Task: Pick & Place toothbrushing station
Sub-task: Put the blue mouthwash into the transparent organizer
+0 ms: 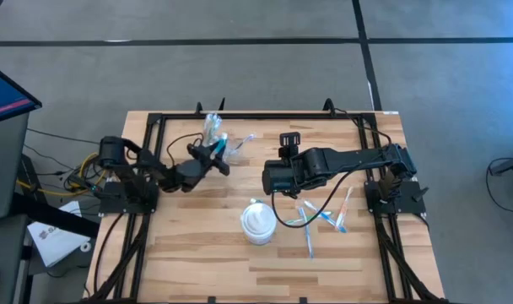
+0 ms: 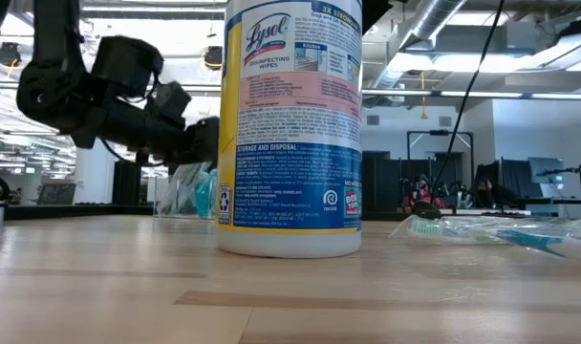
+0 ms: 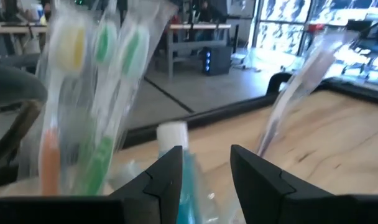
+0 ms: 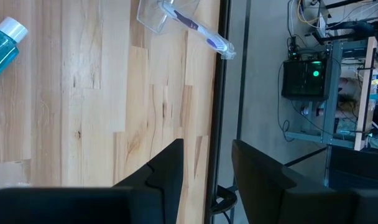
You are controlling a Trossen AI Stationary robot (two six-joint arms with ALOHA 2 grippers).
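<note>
A clear cup (image 1: pixel 212 127) holding wrapped toothbrushes (image 3: pixel 96 93) stands near the table's far edge. A teal tube with a white cap (image 3: pixel 172 134) is beside it. My left gripper (image 1: pixel 220 159) is open just short of the tube, which shows in the gap between the fingers (image 3: pixel 204 168). I cannot tell whether it touches the tube. A second clear cup with a toothbrush (image 4: pixel 183 18) lies by the far rail. My right gripper (image 1: pixel 269 179) is open and empty (image 4: pixel 207 162) above mid-table. Several wrapped toothbrushes (image 1: pixel 317 219) lie loose at the right.
A white wipes canister (image 1: pixel 256 221) stands near mid-table and fills the centre of the low view (image 2: pixel 290 124). A black frame rail (image 1: pixel 265 116) runs along the table's far edge. The loose wrapped toothbrushes show at the right in the low view (image 2: pixel 491 229).
</note>
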